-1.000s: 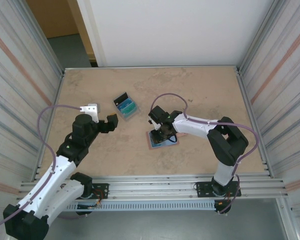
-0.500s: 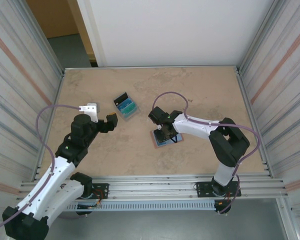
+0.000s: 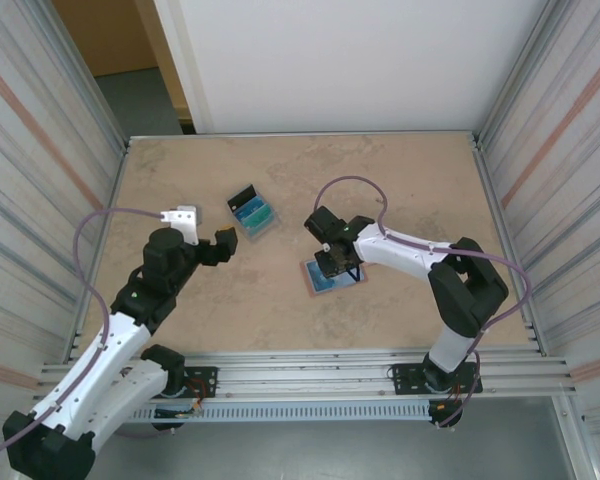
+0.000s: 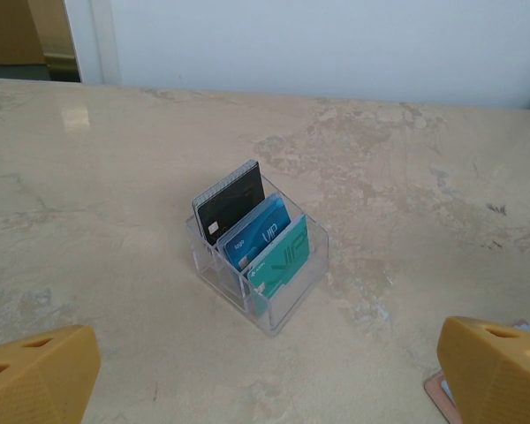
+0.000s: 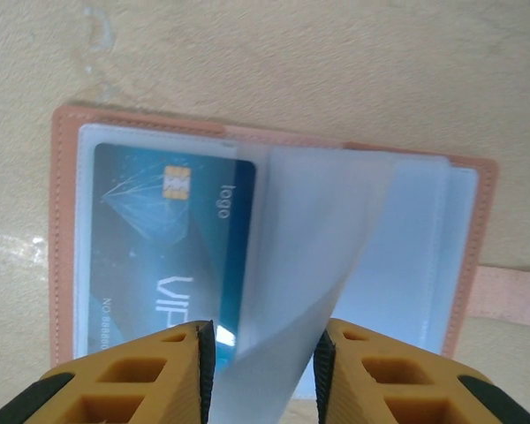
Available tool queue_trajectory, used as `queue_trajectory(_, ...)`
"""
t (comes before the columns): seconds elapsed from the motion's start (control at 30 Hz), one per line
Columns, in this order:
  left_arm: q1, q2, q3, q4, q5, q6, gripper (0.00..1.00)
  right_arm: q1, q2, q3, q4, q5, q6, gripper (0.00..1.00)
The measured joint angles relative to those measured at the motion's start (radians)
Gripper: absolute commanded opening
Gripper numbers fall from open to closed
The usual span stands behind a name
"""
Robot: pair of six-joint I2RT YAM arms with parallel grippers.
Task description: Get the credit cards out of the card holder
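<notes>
- Progress: three credit cards (black, blue, teal) stand in the clear box, near the left gripper. Not done yet.
- You have one blue card left in the card holder.
- Holder lies open on the table under the right gripper: salmon rim, clear pockets.
- Right fingers narrow around a raised sleeve leaf; can't tell if pinched. Left wide, empty.

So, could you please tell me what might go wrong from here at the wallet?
The right gripper straddles the lifted clear sleeve, not the blue card; closing now could pinch only plastic and lift the whole wallet. The card seems to lie flat under film, so a grip may slip off it. The left gripper hangs open away from the wallet, so it may slide.
</notes>
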Motion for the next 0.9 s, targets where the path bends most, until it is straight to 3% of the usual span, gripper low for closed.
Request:
queue_trajectory(0.4, -0.2, 0.152, 0.056, 0.002, -0.145, 0.07, 0.99, -0.088, -0.039, -0.107, 0.026, -0.016, 0.018, 0.36)
queue_trajectory(0.9, -0.391, 0.506, 0.068, 0.093, -0.196, 0.051, 0.99, -0.156, -0.039, -0.153, 0.063, -0.035, 0.051, 0.31)
